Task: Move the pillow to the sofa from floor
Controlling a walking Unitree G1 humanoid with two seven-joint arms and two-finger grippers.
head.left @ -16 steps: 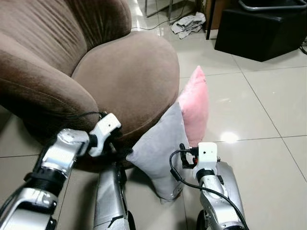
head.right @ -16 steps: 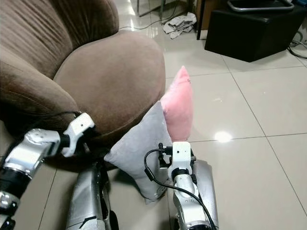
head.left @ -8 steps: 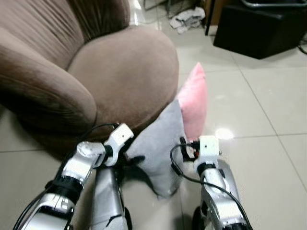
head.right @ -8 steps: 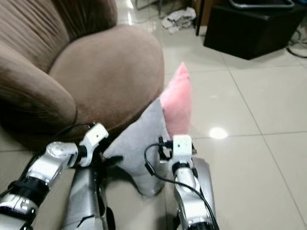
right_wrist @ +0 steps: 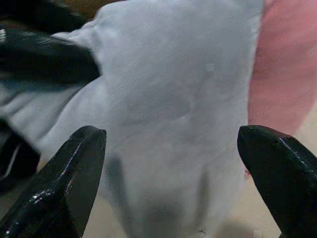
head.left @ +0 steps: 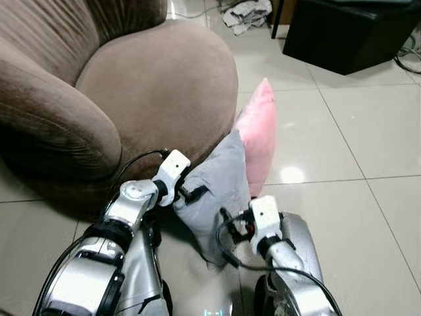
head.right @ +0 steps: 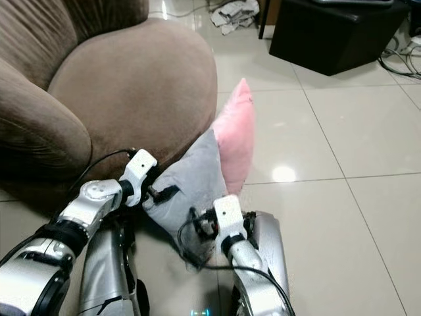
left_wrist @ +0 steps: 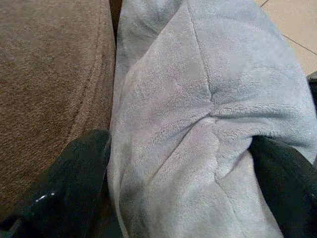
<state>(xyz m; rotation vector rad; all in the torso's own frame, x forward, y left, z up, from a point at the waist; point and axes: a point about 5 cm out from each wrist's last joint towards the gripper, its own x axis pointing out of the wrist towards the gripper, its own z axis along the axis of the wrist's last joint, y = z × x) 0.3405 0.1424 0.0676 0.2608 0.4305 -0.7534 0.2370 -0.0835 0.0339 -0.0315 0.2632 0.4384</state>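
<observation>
A grey and pink pillow [head.left: 225, 172] stands on edge on the tiled floor, leaning against the front of the brown sofa [head.left: 158, 85]. My left gripper [left_wrist: 178, 144] is at the pillow's grey corner beside the sofa. It is open, with one black finger on each side of the grey plush, which is creased between them. My right gripper [right_wrist: 171, 134] is low at the pillow's near edge and also open. Its fingers are spread wide with the grey face just ahead and the pink part [right_wrist: 282, 74] off to one side.
A black cabinet [head.left: 348, 33] stands at the back right, with a crumpled cloth [head.left: 247, 13] on the floor beside it. Cables lie at the far right edge. Glossy tile floor [head.left: 342, 131] stretches to the right of the pillow.
My left gripper has swung in from beside the sofa to the pillow's grey corner. My right arm has shifted slightly against the pillow. The camera has tilted down and nearer.
</observation>
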